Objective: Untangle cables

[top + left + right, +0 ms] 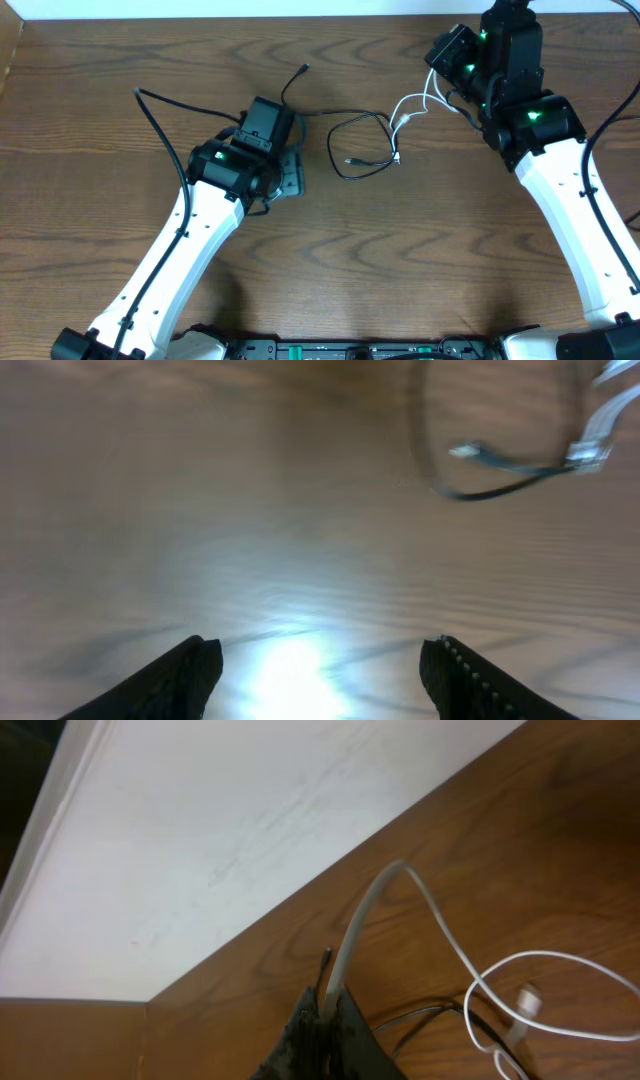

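Observation:
A thin black cable [350, 140] lies looped on the wooden table's middle, with a small plug end inside the loop. A white cable [413, 105] runs from the loop's right side up toward my right gripper. My right gripper [325, 1015] is shut on the white cable [365, 920], lifted near the table's far right; a black cable end lies on the table beyond it. My left gripper [320, 665] is open and empty, low over the table left of the black loop [480, 485]. In the overhead view the left gripper [292, 172] sits beside the loop's left edge.
Thicker black robot wires [160, 110] arc at the left arm. A white wall [250, 830] borders the table's far edge. The table's left edge [8, 70] is in view.

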